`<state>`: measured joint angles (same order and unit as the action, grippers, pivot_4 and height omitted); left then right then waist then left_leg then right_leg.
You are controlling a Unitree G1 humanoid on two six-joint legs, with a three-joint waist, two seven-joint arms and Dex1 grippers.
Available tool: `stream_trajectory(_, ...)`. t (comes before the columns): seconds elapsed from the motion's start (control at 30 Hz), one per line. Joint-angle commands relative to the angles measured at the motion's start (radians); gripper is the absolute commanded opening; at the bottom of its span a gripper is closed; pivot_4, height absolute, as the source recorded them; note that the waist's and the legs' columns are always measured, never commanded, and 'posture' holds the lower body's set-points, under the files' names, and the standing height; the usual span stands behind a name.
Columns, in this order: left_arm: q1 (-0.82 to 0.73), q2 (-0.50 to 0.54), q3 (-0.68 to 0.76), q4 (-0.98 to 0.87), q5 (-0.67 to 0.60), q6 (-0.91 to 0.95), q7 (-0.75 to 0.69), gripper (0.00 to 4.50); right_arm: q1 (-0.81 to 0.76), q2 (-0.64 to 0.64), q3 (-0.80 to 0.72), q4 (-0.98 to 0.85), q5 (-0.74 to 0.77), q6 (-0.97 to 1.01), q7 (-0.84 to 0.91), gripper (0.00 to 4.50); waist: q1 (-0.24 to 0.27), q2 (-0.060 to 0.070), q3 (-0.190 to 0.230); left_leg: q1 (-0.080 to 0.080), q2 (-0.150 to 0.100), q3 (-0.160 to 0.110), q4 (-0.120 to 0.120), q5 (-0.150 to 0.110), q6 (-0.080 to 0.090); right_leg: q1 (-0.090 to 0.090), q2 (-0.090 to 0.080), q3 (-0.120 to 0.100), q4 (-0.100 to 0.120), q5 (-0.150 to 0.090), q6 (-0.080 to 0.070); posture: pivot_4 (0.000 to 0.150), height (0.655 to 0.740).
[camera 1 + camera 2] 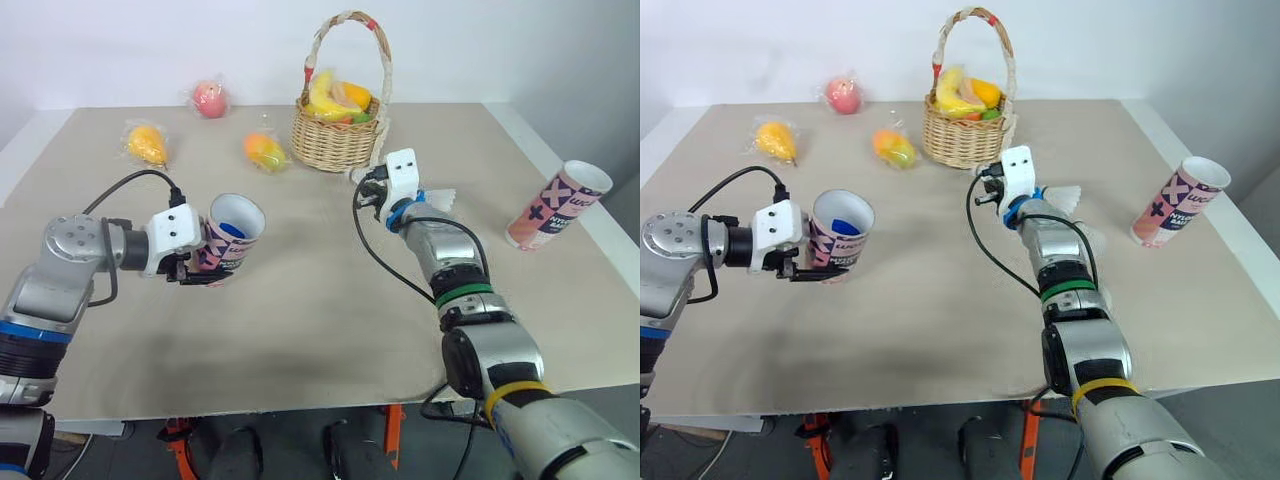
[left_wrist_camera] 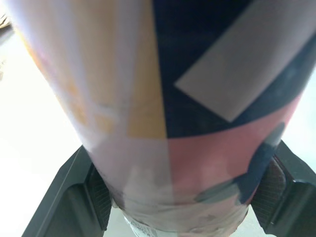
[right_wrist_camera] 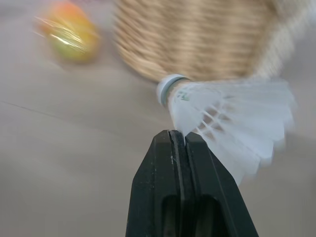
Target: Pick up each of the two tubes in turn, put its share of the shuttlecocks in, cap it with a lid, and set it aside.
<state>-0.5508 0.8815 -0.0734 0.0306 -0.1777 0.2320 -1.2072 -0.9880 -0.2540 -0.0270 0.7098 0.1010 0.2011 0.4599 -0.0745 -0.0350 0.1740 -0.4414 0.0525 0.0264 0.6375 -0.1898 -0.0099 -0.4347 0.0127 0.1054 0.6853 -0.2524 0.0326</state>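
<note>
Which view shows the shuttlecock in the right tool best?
Right wrist view: the shuttlecock sits close up, cork and feathers visible, its skirt pinched by the shut right tool. Both eye views give a patch of white feathers beyond the wrist. Left wrist view faces the tube.

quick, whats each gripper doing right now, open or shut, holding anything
left gripper: part open, holding the tube, whose mouth has no lid on it.
right gripper: shut on the shuttlecock, pinched by its feathers.

Wicker basket [image 1: 335,140] stood on the table [image 1: 300,330].
It held fruit; a red fruit [image 1: 210,98], a yellow fruit [image 1: 148,143] and an orange fruit [image 1: 264,151] lay wrapped at its left.
</note>
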Motion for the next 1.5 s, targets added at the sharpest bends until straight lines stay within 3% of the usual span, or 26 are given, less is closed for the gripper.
stream_trajectory(0.03,-0.008,0.006,0.018,-0.008,-0.015,0.0,-0.008,3.3,0.03,-0.071,0.016,-0.324,0.071,0.018,0.171,0.14,0.001,0.002,0.001,-0.001,0.0,0.0,0.0,0.0,0.0,0.0,0.0,0.0,0.0,0.0,0.0,0.15,0.74)
stream_trajectory(0.2,0.002,0.011,-0.014,0.002,-0.025,0.018,-0.074,3.3,0.139,-0.301,0.096,-0.794,0.263,0.135,0.593,0.14,0.009,0.002,0.001,-0.001,0.0,-0.002,0.0,0.0,0.0,0.0,0.0,-0.002,0.0,-0.001,0.0,0.15,0.74)
stream_trajectory(0.37,-0.02,-0.012,-0.044,0.036,-0.024,0.018,-0.121,3.3,0.083,-0.357,0.163,-0.917,0.322,0.203,0.711,0.14,0.008,0.003,0.002,0.002,0.002,0.0,0.002,0.0,0.001,0.001,0.001,-0.002,0.001,0.0,-0.002,0.15,0.74)
stream_trajectory(0.73,-0.03,-0.036,-0.104,0.073,0.022,-0.031,-0.165,3.3,-0.017,-0.28,0.395,-0.79,0.089,0.022,0.764,0.14,0.017,0.003,0.001,0.003,0.002,0.001,0.005,0.006,0.007,0.002,0.0,-0.003,0.003,0.002,0.003,0.15,0.74)
stream_trajectory(0.93,-0.01,-0.034,-0.111,0.078,0.029,-0.051,-0.171,3.3,-0.055,-0.255,0.422,-0.692,0.008,-0.059,0.769,0.14,0.026,0.003,0.001,0.003,0.001,0.001,0.005,0.006,0.007,0.001,0.0,-0.003,0.003,0.004,-0.001,0.15,0.74)
stream_trajectory(1.07,0.003,-0.033,-0.102,0.091,0.025,-0.068,-0.172,3.3,-0.07,-0.231,0.411,-0.687,0.041,-0.025,0.804,0.14,0.026,0.003,0.001,0.003,0.002,0.001,0.005,0.006,0.007,0.001,0.0,-0.003,0.003,0.004,-0.002,0.15,0.74)
stream_trajectory(1.27,0.001,-0.043,-0.098,0.103,0.021,-0.081,-0.17,3.3,-0.107,-0.223,0.34,-0.714,0.198,0.173,0.877,2.87,0.027,0.003,0.001,0.004,0.002,0.001,0.005,0.006,0.007,0.002,0.0,-0.003,0.004,0.004,-0.002,0.15,0.74)
stream_trajectory(1.3,-0.002,-0.046,-0.099,0.103,0.021,-0.08,-0.17,3.3,-0.108,-0.233,0.317,-0.723,0.236,0.205,0.894,3.12,0.027,0.003,0.001,0.004,0.002,0.001,0.005,0.006,0.007,0.002,0.0,-0.003,0.004,0.004,-0.002,0.15,0.74)
stream_trajectory(1.4,-0.008,-0.053,-0.101,0.102,0.021,-0.076,-0.168,3.3,-0.1,-0.267,0.264,-0.739,0.302,0.26,0.919,3.12,0.028,0.003,0.001,0.004,0.002,0.001,0.005,0.006,0.007,0.002,0.0,-0.004,0.004,0.004,-0.002,0.15,0.74)
stream_trajectory(1.5,-0.01,-0.057,-0.103,0.095,0.022,-0.069,-0.166,3.3,-0.072,-0.292,0.212,-0.714,0.274,0.272,0.834,3.12,0.028,0.004,0.001,0.004,0.002,0.001,0.005,0.006,0.007,0.002,0.0,-0.004,0.004,0.004,-0.002,0.15,0.74)
